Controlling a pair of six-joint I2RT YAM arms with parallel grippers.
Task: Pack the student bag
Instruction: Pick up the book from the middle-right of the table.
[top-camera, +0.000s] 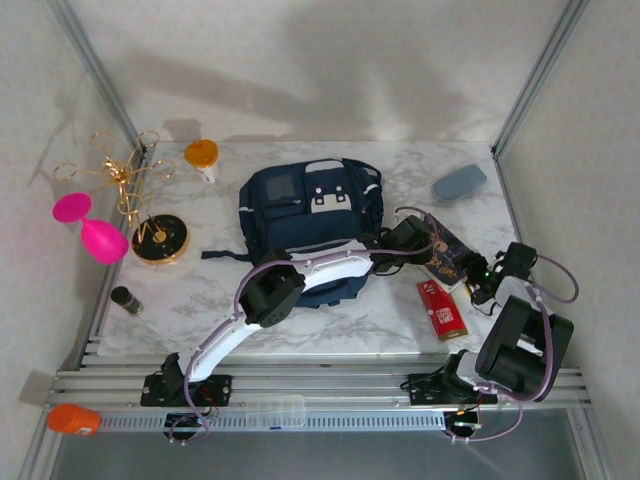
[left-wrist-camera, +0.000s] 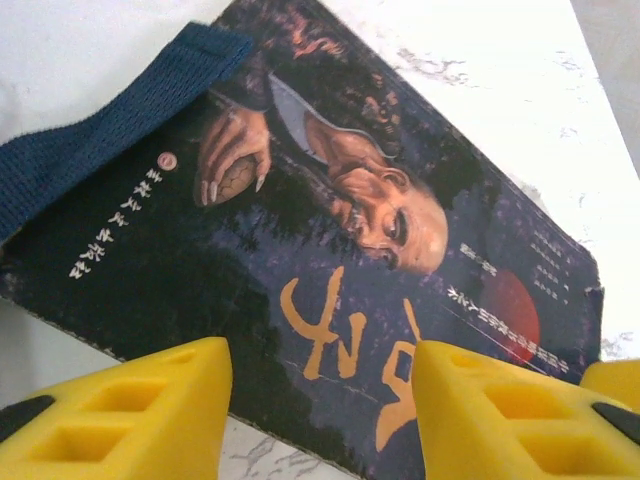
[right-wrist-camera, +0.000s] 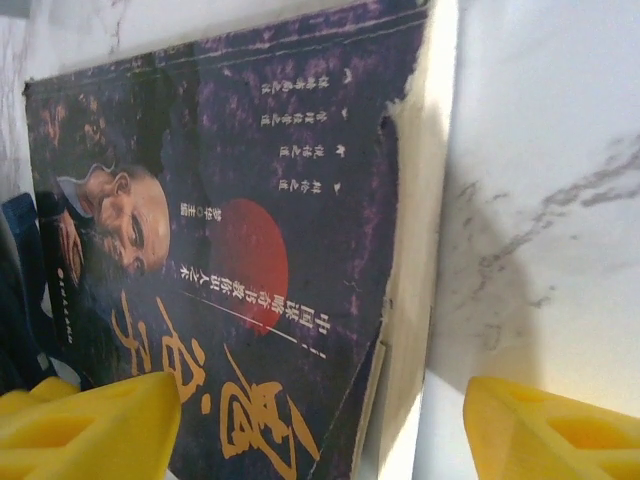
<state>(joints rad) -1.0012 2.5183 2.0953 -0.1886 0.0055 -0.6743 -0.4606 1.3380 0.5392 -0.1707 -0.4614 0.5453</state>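
The student bag (top-camera: 310, 215), a large navy backpack, lies flat in the middle of the table. Right of it a book (top-camera: 447, 252) with a dark purple cover, an old man's face and orange characters (left-wrist-camera: 340, 230) rests on the marble. A navy strap (left-wrist-camera: 100, 130) of the bag lies over one corner of the book. My left gripper (left-wrist-camera: 320, 420) has reached across the bag and hovers open over the book's near edge. My right gripper (right-wrist-camera: 320, 430) is open too, its yellow fingers (right-wrist-camera: 90, 430) straddling the book's (right-wrist-camera: 230, 250) page edge from the other side.
A red box (top-camera: 441, 308) lies near the front right. At the back right sits a grey-blue case (top-camera: 459, 182). An orange-lidded bottle (top-camera: 202, 157), a gold stand (top-camera: 158, 236), a pink object (top-camera: 92, 228) and a black cylinder (top-camera: 126, 300) stand at the left.
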